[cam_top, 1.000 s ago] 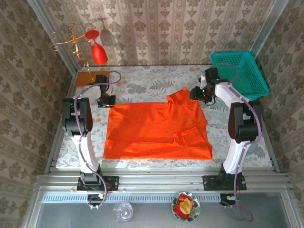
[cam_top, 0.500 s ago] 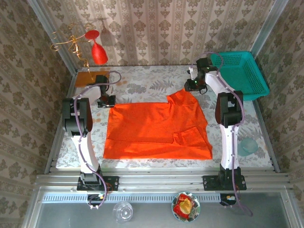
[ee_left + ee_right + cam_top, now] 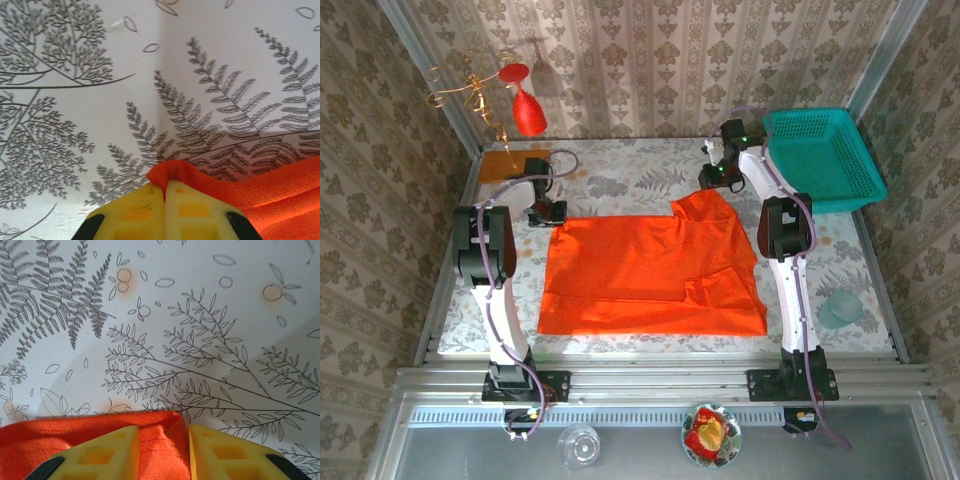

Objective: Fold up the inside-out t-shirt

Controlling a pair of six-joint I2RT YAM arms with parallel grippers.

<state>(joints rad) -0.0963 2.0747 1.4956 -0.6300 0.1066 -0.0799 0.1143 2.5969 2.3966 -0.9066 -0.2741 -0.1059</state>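
Presently, from left to right:

- Red wine glass (image 3: 527, 108): against the back wall, beyond the left gripper and well apart from it.
- Orange-brown board (image 3: 510, 162): flat on the table (image 3: 620, 165), just beyond the left gripper on its outer side.
- Left gripper (image 3: 548, 210) (image 3: 165, 192): low over the table. The yellow fingers (image 3: 135, 207) are pressed together with no gap, pinching a small raised peak of orange cloth at their tips. This is the shirt's far left corner.
- Inside-out t-shirt (image 3: 650, 270) (image 3: 280, 192) (image 3: 75, 437): spread flat on the fern-printed table between the two arms. From the left gripper it runs inward and back toward the arm bases. A smaller flap lies folded over on the near right part. A narrower piece reaches out at the far right, up to the right gripper.
- Right gripper (image 3: 712, 180) (image 3: 164, 440): arm stretched far out, tips at the shirt's far right edge. The yellow fingers (image 3: 107, 450) stand apart with a clear gap, and a rolled hem of the cloth lies between them. The jaws are not clamped. Whether a pad touches the cloth is hard to tell.
- Teal basket (image 3: 825, 155): mesh-walled, on the outer side of the right gripper, near it but not touching.
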